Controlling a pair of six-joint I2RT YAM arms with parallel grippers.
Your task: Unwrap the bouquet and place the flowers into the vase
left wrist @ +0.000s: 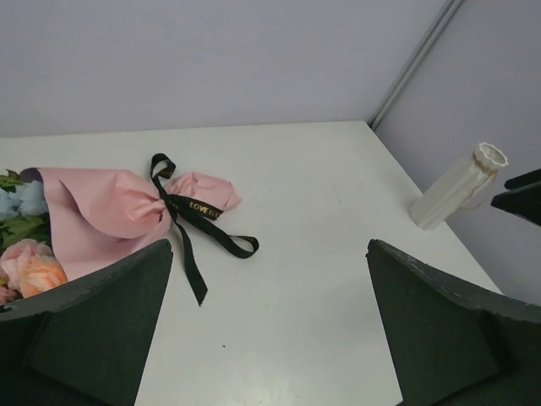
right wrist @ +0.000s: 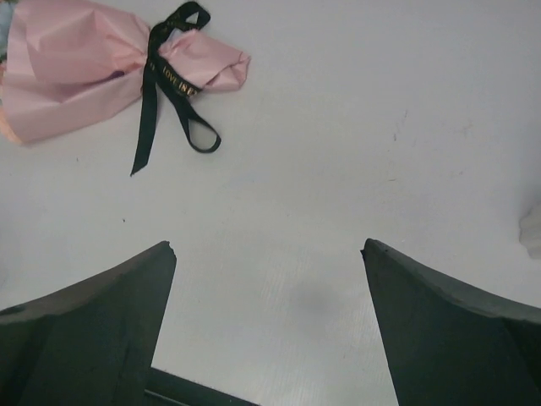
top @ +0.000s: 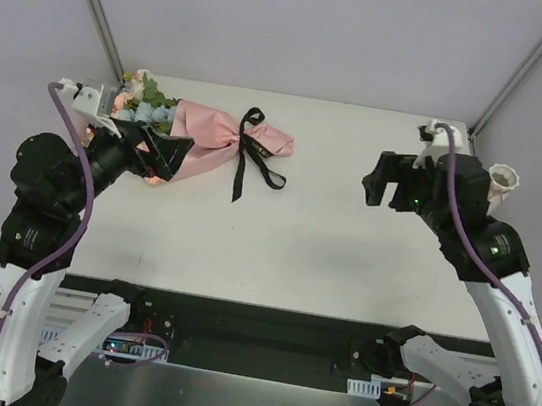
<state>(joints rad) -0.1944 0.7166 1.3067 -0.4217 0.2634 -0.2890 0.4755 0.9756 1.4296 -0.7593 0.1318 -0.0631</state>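
With the left gripper [left wrist: 269, 254] and right gripper [right wrist: 268, 249] both apart and empty, tugging the ribbon [top: 247, 154] could drag the bouquet [top: 214, 140] off the table's [top: 325, 251] far-left corner, and the right arm could topple the vase [top: 502, 185] at the far-right edge.

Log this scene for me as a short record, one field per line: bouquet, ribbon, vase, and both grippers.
bouquet: wrapped, lying on the table, blooms toward the left
ribbon: black, tied round the narrow end
vase: far right, standing, empty
left gripper: open, high above the table, holding nothing
right gripper: open, over bare table, holding nothing
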